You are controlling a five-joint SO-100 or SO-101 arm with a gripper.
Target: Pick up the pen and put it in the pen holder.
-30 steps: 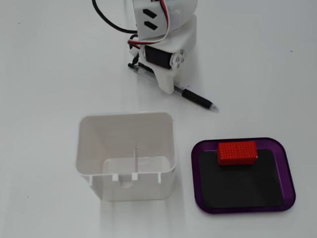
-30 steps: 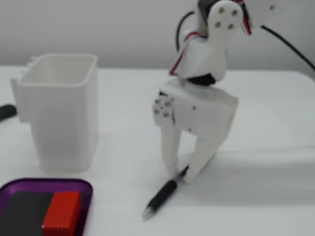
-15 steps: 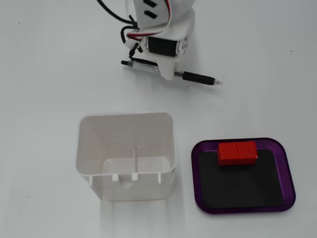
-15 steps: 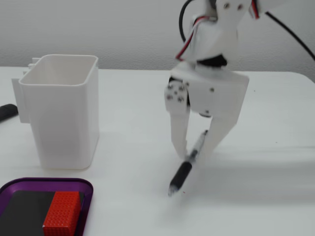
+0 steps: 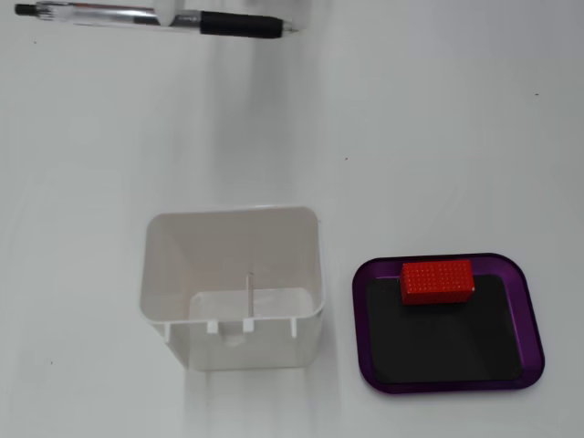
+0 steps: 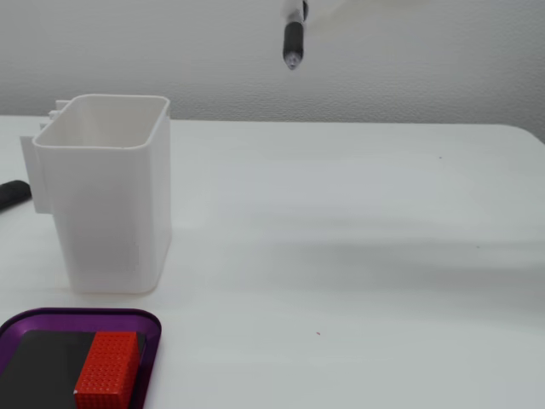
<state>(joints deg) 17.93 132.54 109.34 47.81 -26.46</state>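
The pen [image 5: 239,25], with a clear barrel and a black grip, lies across the top edge of a fixed view. In another fixed view it hangs tip down [image 6: 294,41] high above the table, right of the holder. A white gripper [image 5: 168,15] crosses the barrel and holds the pen; it blends with the background and is mostly out of frame. The white pen holder [image 5: 233,219] stands upright and open on the table, also in the other fixed view [image 6: 102,196]. I see nothing inside it.
A purple tray [image 5: 527,301] with a black floor holds a red block [image 5: 436,281] right of the holder; both also show at bottom left in the other fixed view, tray [image 6: 149,328] and block [image 6: 106,366]. A dark object [image 6: 10,194] peeks in behind the holder.
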